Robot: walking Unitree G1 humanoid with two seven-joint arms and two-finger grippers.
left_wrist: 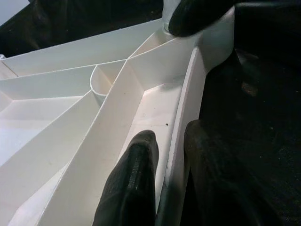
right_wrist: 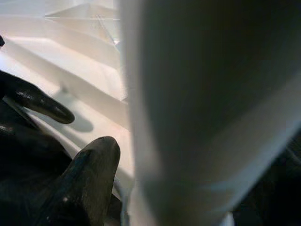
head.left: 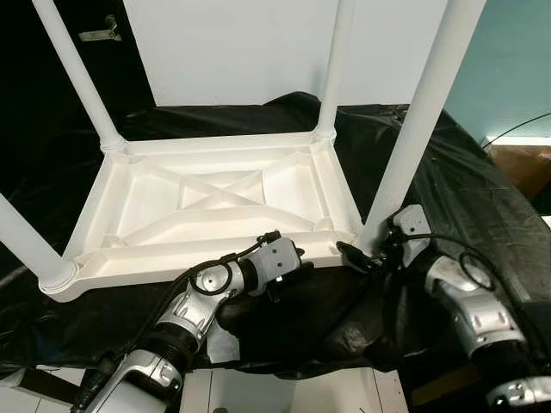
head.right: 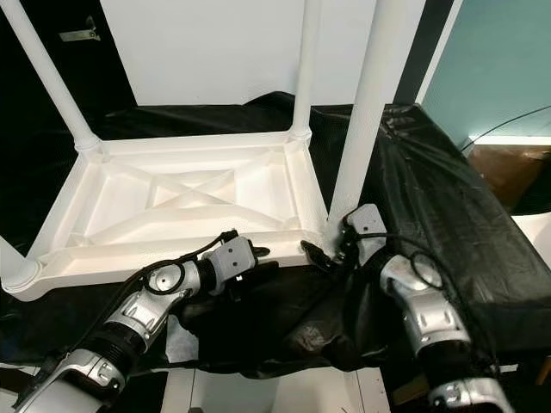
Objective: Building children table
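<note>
The upturned white table (head.left: 215, 202) lies on the black-draped worktop (head.left: 482, 215). Its near-right leg (head.left: 422, 120) rises straight up beside the right tool (head.left: 368, 258), whose grip I can't judge. The left tool (left_wrist: 164, 174) pinches the near rim.

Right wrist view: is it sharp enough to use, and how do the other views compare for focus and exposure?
Right wrist view: table leg very close, soft and shaded, tabletop behind bright. Left wrist view: ribbed tabletop crisp, near fingers slightly soft. Left eye view: sharp, evenly lit; black cloth shows mild sheen.
</note>
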